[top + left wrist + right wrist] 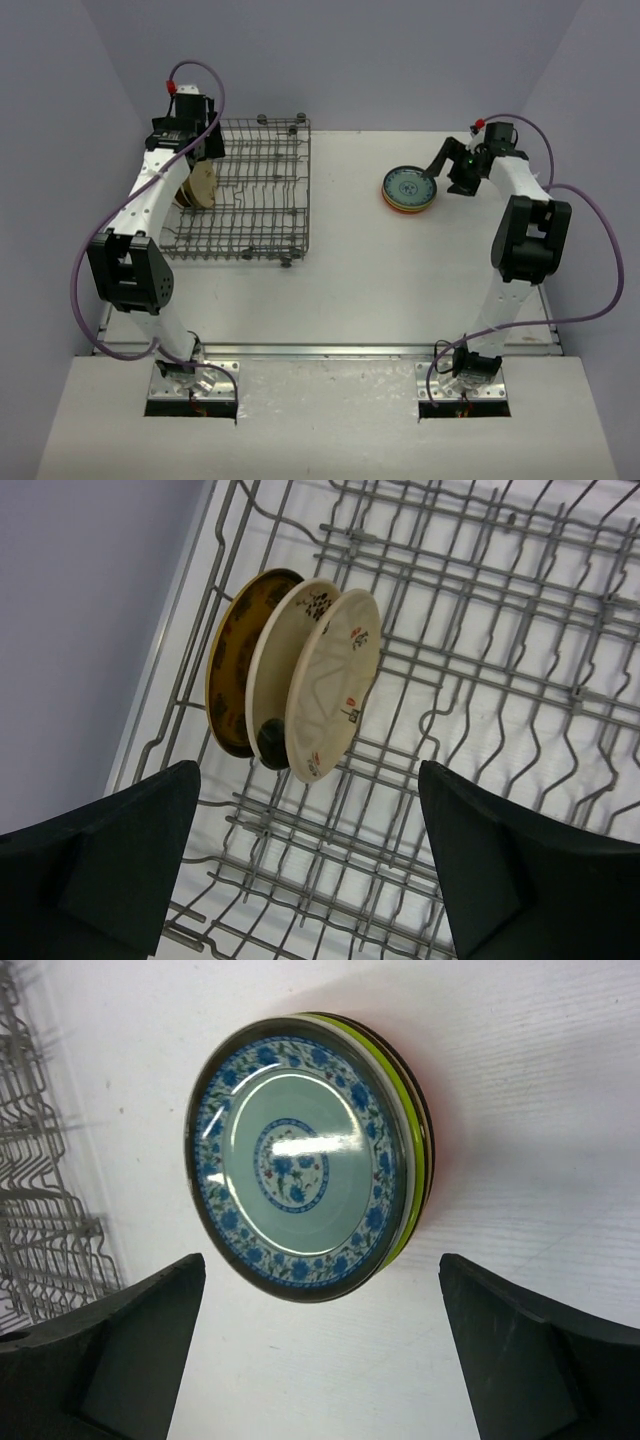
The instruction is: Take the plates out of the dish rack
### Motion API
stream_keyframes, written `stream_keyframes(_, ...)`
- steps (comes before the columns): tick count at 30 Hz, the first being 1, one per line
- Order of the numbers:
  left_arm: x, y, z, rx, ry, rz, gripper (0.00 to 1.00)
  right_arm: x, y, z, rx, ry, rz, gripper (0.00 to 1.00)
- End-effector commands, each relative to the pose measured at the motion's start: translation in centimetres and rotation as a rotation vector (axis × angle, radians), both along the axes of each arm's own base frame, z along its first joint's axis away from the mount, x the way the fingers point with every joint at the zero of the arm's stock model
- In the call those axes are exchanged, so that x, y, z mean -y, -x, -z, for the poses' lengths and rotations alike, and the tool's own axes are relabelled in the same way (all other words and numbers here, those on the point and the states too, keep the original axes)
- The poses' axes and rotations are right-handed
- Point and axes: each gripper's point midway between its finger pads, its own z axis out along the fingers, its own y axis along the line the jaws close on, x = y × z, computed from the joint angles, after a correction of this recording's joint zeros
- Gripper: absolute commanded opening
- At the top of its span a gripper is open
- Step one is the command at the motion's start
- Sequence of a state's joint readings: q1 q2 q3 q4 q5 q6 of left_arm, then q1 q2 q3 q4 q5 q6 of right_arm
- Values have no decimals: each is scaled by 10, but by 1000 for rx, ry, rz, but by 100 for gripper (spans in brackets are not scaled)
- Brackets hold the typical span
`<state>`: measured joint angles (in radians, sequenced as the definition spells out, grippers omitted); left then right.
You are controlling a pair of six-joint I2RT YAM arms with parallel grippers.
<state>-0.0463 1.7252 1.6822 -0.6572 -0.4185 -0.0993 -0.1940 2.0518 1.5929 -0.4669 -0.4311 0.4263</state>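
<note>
The grey wire dish rack stands at the table's back left. Three plates stand on edge among its tines at the left side; in the left wrist view they show a yellow-brown patterned face and two beige ones with small motifs. My left gripper is open above the rack, a little short of these plates, holding nothing. A stack of plates lies flat on the table at the right, a teal-patterned plate on top, lime green and orange rims under it. My right gripper is open, just beside the stack, empty.
The rack's right edge shows at the left of the right wrist view. The rack has small round wheels at its corners. Grey walls close in the table at the back and both sides.
</note>
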Motion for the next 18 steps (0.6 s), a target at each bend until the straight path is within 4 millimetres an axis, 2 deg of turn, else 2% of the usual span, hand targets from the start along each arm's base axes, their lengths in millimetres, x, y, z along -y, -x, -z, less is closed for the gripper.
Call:
stream_keyframes(1,-10,-6,8,-36,-72,-35,86,2,0,-72,190,48,7,99)
stream_keyframes(4,-11,-11,19,-60,-84,-31,83,-3,11,-93,251,38,-2,99)
stream_keyframes(11,-13,-28,31,-84,-74,-25,78,-19,32,-118,311,-13,-47,99)
stream_keyframes(13,-13,-32,41,-108,-71,-16,77,-22,38,-116,314,-22,-52,99)
stream_keyframes(18,-11,-41,53,-129,-55,15,75,-27,46,-118,315,-36,-65,99)
